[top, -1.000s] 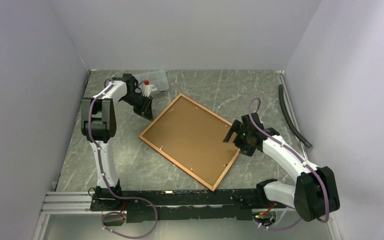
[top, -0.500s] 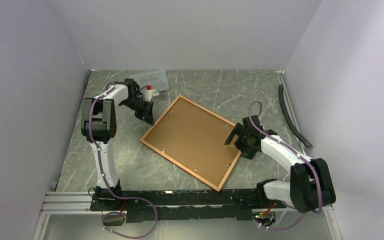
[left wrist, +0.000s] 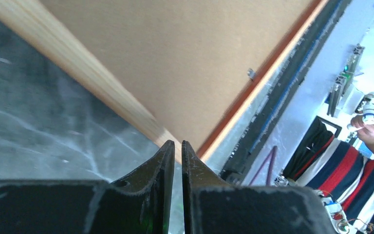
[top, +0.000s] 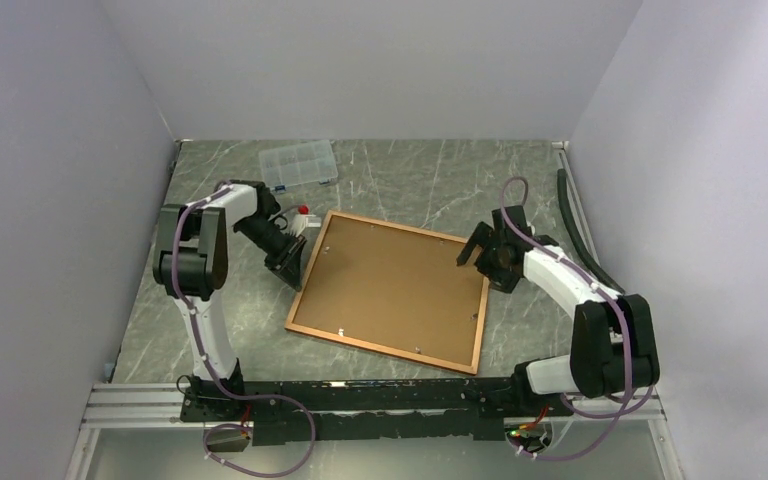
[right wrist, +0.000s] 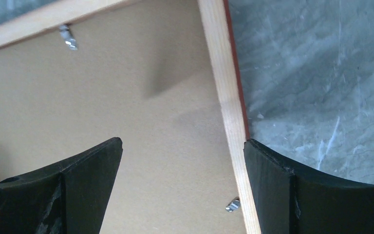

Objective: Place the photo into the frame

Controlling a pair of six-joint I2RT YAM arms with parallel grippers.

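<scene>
Left tool (top: pixel 288 262), pressed together, is resting at the 9 o'clock edge of the face-down frame (top: pixel 380 348) on the worktop (top: pixel 410 170), the spread right tool (top: pixel 475 250) hovering at 2 o'clock; positioning seems underway, lifting out the backing board (top: pixel 390 285) next.

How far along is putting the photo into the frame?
Done: the frame lies face down, brown backing board seated inside it. In hand: the shut left gripper sits at its left edge, the open right gripper over its right edge. Left: no photo is visible, so inserting it cannot be confirmed.
</scene>
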